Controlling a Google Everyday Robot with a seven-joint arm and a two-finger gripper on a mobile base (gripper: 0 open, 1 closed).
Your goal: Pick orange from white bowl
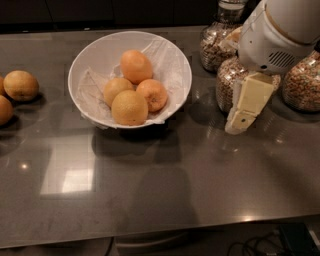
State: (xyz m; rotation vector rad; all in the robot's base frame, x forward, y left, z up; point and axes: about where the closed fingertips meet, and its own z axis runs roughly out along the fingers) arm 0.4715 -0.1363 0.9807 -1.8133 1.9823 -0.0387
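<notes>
The end effector (pixel 239 122) hangs above the desk (pixel 175 180) at the right, in front of a glass jar of cereal (pixel 227 87) and well apart from the white bowl (pixel 129 34). It is fully open. The orange (pixel 136 66) lies at the rear of the bowl on crinkled paper (pixel 167 60), touching two of the three other fruits (pixel 129 107) in front of it. Three loose fruits (pixel 20 85) lie on the desk at the left edge.

A dark grey glossy countertop (pixel 165 195) fills the view; pale patches of light reflect on it. Behind it stand dark panels (pixel 75 12). The gripper (pixel 236 125) hangs above the countertop's right side.
</notes>
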